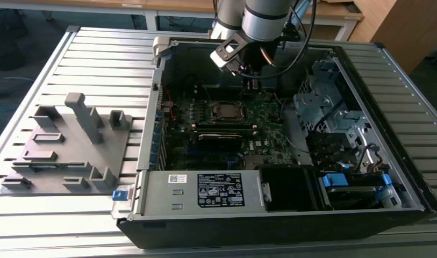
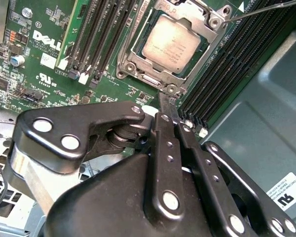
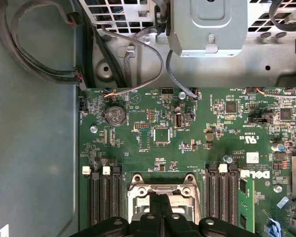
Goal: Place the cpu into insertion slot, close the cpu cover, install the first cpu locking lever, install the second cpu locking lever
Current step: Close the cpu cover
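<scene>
Black gripper (image 2: pixel 166 101) pressed together, holding nothing, tips near cpu cover (image 2: pixel 134 49) edge; cpu (image 2: pixel 173 42) seated.

Arm (image 1: pixel 265 16): pale silver-grey cylinder with a dark band, in the exterior view
Cables (image 1: pixel 312 27): thin, black, curving alongside the arm
Gripper (image 2: pixel 166 101): glossy black metal linkage of flat bars, narrowing to two slim fingers
Pivot pins (image 2: pixel 70 142): round, bright silver, one at each link joint

dull metal cpu (image 2: pixel 170 42); bright metal cpu cover (image 2: pixel 130 54); jaws likely satin metal.
</scene>
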### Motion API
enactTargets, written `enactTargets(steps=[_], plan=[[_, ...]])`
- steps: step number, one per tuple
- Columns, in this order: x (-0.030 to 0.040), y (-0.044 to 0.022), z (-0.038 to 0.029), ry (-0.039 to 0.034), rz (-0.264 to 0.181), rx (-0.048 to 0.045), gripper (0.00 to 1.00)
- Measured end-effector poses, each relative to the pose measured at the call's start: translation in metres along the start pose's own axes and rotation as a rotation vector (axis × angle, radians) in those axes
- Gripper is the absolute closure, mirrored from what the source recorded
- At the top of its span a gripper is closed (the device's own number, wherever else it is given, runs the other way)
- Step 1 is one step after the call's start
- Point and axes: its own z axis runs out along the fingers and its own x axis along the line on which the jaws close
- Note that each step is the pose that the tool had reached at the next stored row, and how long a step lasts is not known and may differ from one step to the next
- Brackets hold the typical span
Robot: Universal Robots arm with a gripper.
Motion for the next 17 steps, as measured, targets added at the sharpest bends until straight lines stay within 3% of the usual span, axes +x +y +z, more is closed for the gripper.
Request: enactTargets(steps=[17], plan=[[0.0, -0.0014, 0.0008, 0.0001, -0.003, 0.0, 0.9]])
